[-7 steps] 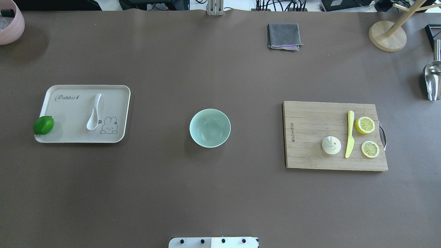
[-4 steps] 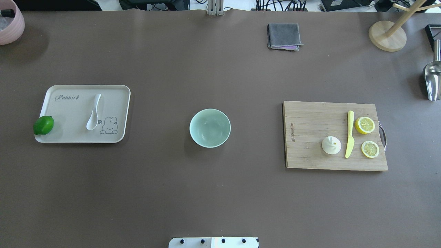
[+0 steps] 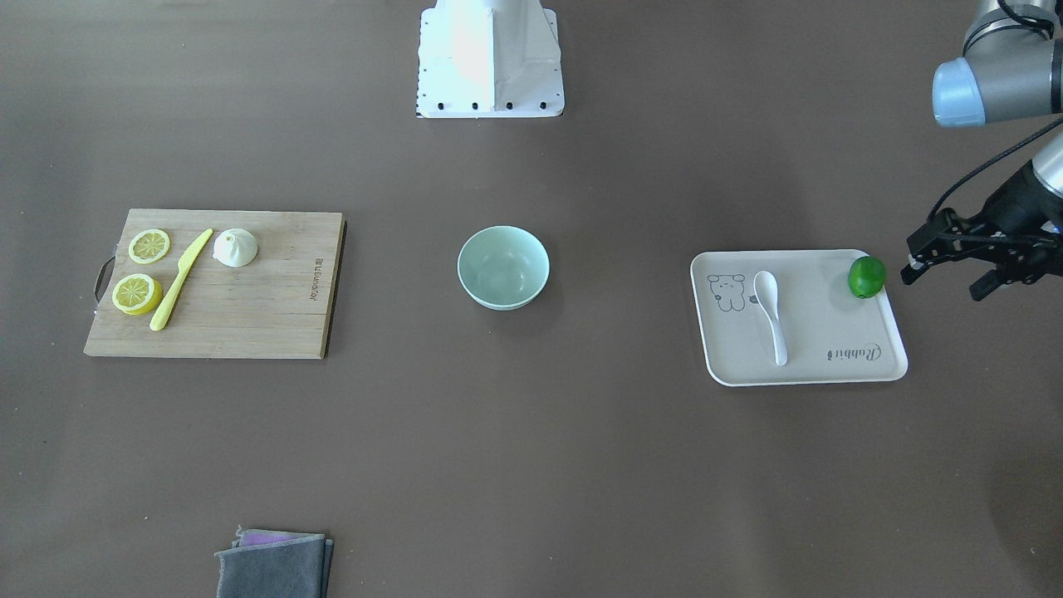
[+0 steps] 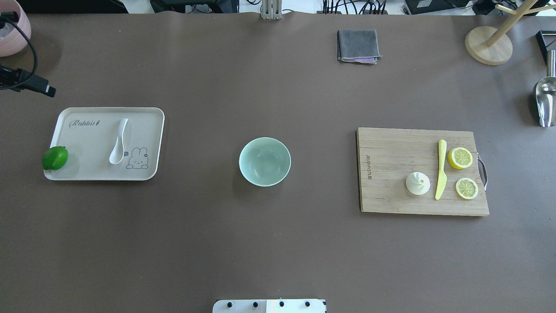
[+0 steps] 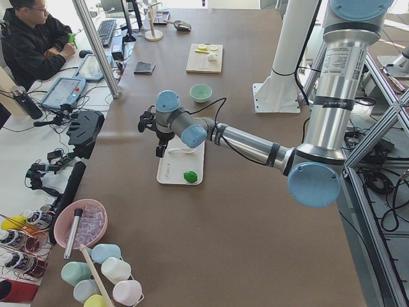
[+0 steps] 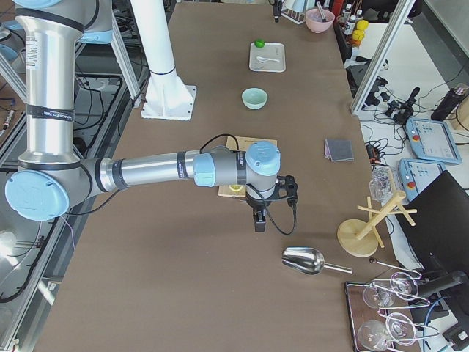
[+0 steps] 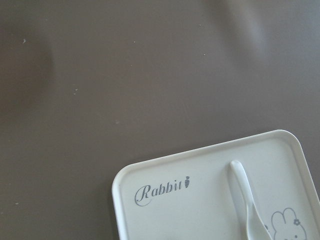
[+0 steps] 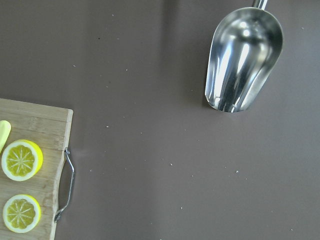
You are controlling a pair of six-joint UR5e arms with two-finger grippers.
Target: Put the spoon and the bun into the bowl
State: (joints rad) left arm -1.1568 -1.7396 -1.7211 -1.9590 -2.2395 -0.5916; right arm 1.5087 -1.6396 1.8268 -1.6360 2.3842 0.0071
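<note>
Spoon first: from the front-facing camera the small white ceramic-style soup spoon (image 3: 771, 314) lies flat on the cream rectangular tray (image 3: 830, 332), scoop toward the robot, well apart from the round pale mint-green bowl (image 3: 503, 267). It looks hard, glossy and light, so probably slippery. The straight handle, pinched across its width, seems the best hold. The left gripper (image 3: 947, 281) hovers just beyond the tray's corner with the green lime (image 3: 866, 276), fingers apart, holding nothing. The small white pleated dome-shaped bun (image 3: 235, 247) sits on the wooden cutting board (image 3: 249, 316) beside the yellow-green plastic knife (image 3: 178, 281). It is likely soft, so a gentle squeeze low on its sides should suit.

Overhead, the matte brown tabletop (image 4: 260, 243) shows nothing standing between tray and bowl, or between board and bowl.

The left side camera has the near arm reaching over the tray's far end.

The right side camera has the right gripper (image 6: 258, 214) hanging between the board and a shiny metal scoop (image 6: 304, 260). Its fingers stand wide apart.

The left wrist camera catches the spoon's handle on the tray.

The right wrist camera shows the scoop and two yellow lemon slices (image 8: 21, 160), not the bun.
</note>
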